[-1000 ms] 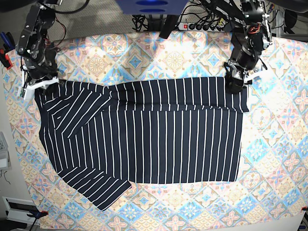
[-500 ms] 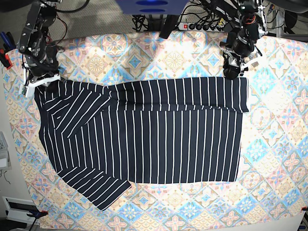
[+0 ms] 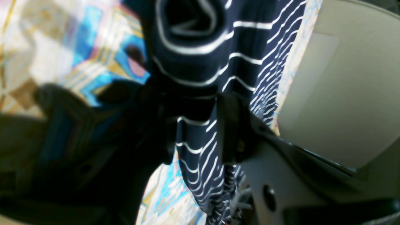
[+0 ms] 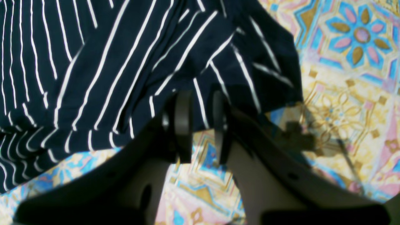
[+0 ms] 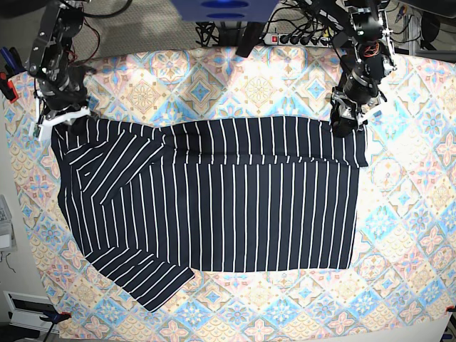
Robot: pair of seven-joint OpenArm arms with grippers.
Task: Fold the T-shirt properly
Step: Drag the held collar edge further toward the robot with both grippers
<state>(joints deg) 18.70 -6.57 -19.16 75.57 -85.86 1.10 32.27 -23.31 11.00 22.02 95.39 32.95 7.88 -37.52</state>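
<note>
A dark striped T-shirt (image 5: 214,192) lies flat across the middle of the patterned table (image 5: 413,214). The left hand (image 5: 345,122), upper right, and right hand (image 5: 55,117), upper left, are each part-open at its top edge, probably to fold that edge over evenly.

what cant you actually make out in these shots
- Left wrist view: blurred and dark; the left gripper has T-shirt cloth between its fingers, but actual pinching is unclear.
- Base view: both grippers too small; the arms hide the fingertips.
- Right wrist view: the right gripper is clear to see, part-open above the cloth edge and gripping nothing.
</note>
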